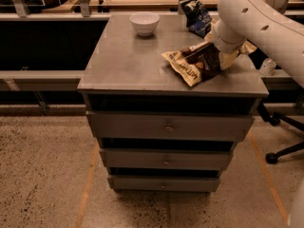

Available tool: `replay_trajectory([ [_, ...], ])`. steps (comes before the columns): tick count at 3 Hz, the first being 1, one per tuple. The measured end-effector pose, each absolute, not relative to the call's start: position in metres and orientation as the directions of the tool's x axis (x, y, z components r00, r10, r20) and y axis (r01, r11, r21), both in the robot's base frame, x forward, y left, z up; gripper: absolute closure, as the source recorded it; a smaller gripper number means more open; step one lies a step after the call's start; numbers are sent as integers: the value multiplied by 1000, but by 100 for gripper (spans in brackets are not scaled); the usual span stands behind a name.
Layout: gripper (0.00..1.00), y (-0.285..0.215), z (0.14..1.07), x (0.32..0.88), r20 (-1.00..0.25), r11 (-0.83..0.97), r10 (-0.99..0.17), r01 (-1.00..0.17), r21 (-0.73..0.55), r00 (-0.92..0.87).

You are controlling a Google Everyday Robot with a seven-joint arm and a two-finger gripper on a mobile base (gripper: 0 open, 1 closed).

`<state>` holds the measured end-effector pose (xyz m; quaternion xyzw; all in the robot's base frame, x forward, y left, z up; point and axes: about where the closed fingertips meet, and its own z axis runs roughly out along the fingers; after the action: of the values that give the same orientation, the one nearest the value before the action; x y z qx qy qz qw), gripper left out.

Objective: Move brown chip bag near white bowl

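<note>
The brown chip bag (192, 65) lies on the right part of the grey cabinet top (128, 61), wrinkled, with tan-yellow edges. My gripper (219, 51) sits at the bag's right end, under the white arm that comes in from the upper right; it rests on the bag. The white bowl (144, 23) stands upright near the back edge of the top, left of the bag and well apart from it.
A smaller dark blue snack bag (197, 14) lies at the back right of the top. The cabinet has three drawers (166, 126) below. A desk runs behind the cabinet. An office chair base (280, 141) stands on the floor at the right.
</note>
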<state>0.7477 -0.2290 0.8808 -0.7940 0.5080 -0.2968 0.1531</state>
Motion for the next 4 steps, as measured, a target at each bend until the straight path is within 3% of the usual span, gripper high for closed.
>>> replay_trajectory([
  [1, 64, -220, 888, 752, 298, -446, -895, -662, -602, 331],
  [2, 87, -218, 917, 753, 182, -331, -940, -637, -697, 289],
  [3, 100, -211, 952, 766, 37, -205, -958, -593, -779, 283],
  [4, 100, -200, 972, 788, -131, -56, -949, -560, -827, 287],
])
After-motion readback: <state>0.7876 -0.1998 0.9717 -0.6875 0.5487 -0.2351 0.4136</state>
